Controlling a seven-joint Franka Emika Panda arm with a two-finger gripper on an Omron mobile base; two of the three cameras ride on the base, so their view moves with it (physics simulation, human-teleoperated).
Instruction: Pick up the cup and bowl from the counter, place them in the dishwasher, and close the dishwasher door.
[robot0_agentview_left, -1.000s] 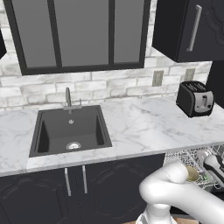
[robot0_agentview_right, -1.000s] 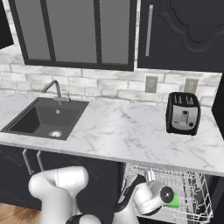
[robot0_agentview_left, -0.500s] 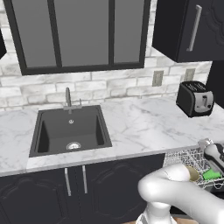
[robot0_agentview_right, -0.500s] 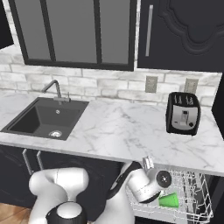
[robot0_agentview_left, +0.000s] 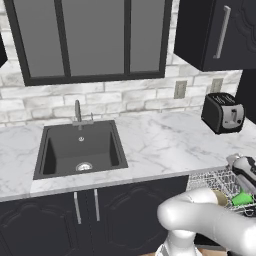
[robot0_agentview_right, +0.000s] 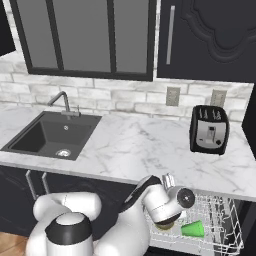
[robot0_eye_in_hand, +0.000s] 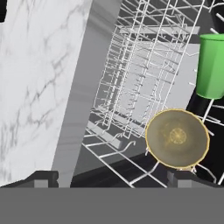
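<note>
A green cup (robot0_eye_in_hand: 213, 65) lies on its side in the dishwasher's white wire rack (robot0_eye_in_hand: 144, 74), and a tan bowl (robot0_eye_in_hand: 177, 138) sits beside it. My gripper (robot0_eye_in_hand: 113, 178) is open and holds nothing, above and behind the bowl. In the right base view my hand (robot0_agentview_right: 167, 200) hovers over the pulled-out rack (robot0_agentview_right: 217, 220), with the cup (robot0_agentview_right: 192, 229) to its lower right and the bowl (robot0_agentview_right: 165, 226) partly hidden under it. The left base view shows the cup (robot0_agentview_left: 242, 198) and the bowl (robot0_agentview_left: 219, 197) in the rack. The dishwasher door is out of view.
The white marble counter (robot0_agentview_right: 135, 145) carries a black toaster (robot0_agentview_right: 209, 131) at the right and a black sink (robot0_agentview_right: 47, 135) with a faucet at the left. Black cabinets with silver handles (robot0_agentview_left: 85, 207) stand under the sink. The counter's front edge (robot0_eye_in_hand: 76, 100) runs close to my left finger.
My hand has risen from down in the rack to about counter-edge height, still open. The cup and bowl stay in the rack.
</note>
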